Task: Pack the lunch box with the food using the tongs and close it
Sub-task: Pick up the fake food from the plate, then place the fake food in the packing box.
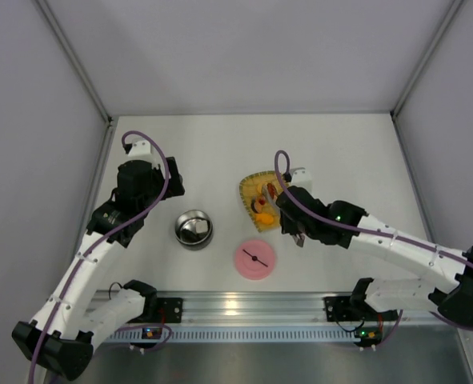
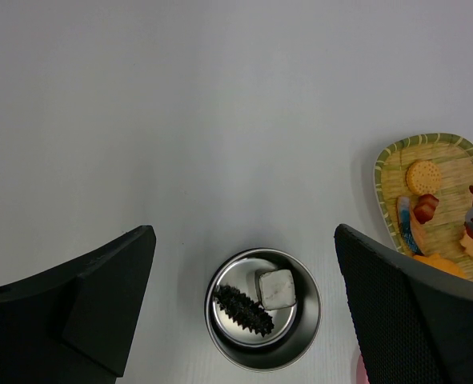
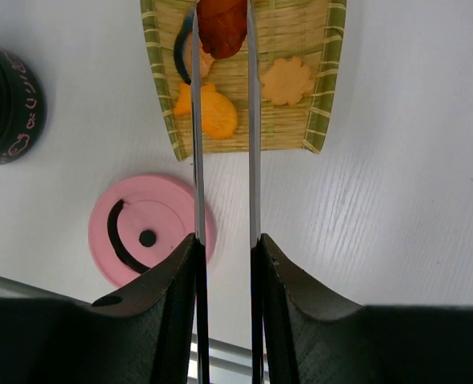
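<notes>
The lunch box (image 1: 194,229) is a small steel bowl left of centre. Its rim (image 2: 310,320) rings a dark spiky piece (image 2: 244,310) and a white cube (image 2: 276,288). My left gripper (image 2: 245,232) hangs open above it, holding nothing. My right gripper (image 3: 224,240) is shut on the tongs (image 3: 196,120). The tongs' two narrow arms reach over the yellow tray (image 3: 320,96), their tips pinching a red-brown food piece (image 3: 222,24). More food lies on the tray: an orange piece (image 3: 212,112) and a flower-shaped biscuit (image 3: 288,80). The pink lid (image 1: 254,258) lies flat near the front.
The yellow tray (image 1: 260,202) sits right of the lunch box and also carries a round cracker (image 2: 422,177). The pink lid (image 3: 144,236) lies just left of the tongs' arms. Grey walls close in the table on three sides, and a metal rail (image 1: 244,308) runs along the near edge.
</notes>
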You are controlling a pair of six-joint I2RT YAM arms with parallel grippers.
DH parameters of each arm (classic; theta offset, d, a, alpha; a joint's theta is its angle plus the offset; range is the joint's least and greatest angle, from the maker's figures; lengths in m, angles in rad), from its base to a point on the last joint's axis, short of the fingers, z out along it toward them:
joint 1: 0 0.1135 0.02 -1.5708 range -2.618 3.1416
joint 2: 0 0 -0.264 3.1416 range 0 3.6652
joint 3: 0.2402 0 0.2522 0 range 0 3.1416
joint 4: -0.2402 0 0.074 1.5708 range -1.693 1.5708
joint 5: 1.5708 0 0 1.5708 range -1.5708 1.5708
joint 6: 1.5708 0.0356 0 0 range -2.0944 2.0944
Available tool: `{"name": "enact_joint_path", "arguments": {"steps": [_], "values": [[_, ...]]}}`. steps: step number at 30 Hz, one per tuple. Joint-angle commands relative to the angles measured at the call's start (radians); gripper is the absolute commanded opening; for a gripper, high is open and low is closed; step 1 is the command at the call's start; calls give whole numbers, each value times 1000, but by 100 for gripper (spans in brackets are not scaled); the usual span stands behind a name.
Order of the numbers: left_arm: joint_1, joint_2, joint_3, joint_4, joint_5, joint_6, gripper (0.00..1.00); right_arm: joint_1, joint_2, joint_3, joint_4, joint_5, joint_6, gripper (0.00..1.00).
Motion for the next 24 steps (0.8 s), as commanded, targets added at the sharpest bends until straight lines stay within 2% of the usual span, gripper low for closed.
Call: {"name": "enact_joint_path", "arguments": {"steps": [1,8,15,24], "values": [[5,-3,1,13,-4,-5,99,-13,-28,59,-25,15,-19,23],[5,-3,1,13,-2,-4,98,53,42,123,40,-36,-22,21],[7,-3,1,13,-5,-5,99,171,212,293,90,-59,-31,21],[5,-2,1,13,-7,-4,98,275,358,407,165,-134,-34,21]]}}
